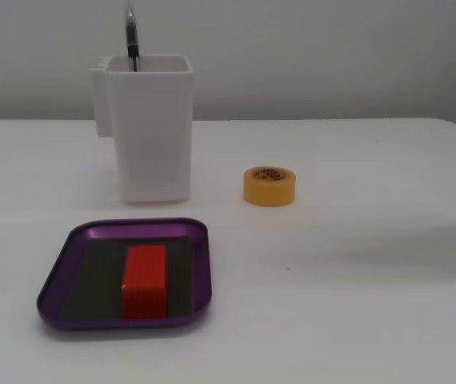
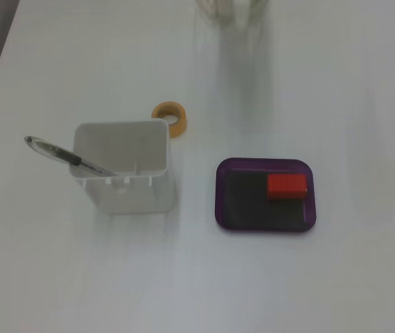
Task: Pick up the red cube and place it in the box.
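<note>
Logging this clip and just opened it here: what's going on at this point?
Nothing is being handled right now. The red cube lies flat inside the purple box, so the placing looks done. The arm and gripper are out of both fixed views. A white container holding a pen and a yellow tape roll stand nearby, untouched.
</note>
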Controlling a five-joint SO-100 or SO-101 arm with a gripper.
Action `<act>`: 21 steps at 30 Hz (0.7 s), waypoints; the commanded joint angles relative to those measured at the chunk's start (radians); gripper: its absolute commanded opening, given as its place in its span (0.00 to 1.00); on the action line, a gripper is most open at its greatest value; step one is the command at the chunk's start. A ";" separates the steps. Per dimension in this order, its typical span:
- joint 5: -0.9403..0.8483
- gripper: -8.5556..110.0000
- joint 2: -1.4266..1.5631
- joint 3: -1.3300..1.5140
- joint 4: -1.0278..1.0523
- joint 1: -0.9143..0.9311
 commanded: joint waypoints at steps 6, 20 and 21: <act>-0.011 0.23 0.483 0.661 -0.235 0.008; 0.000 0.22 1.045 1.227 -0.327 0.009; 0.002 0.22 1.074 1.250 -0.327 0.009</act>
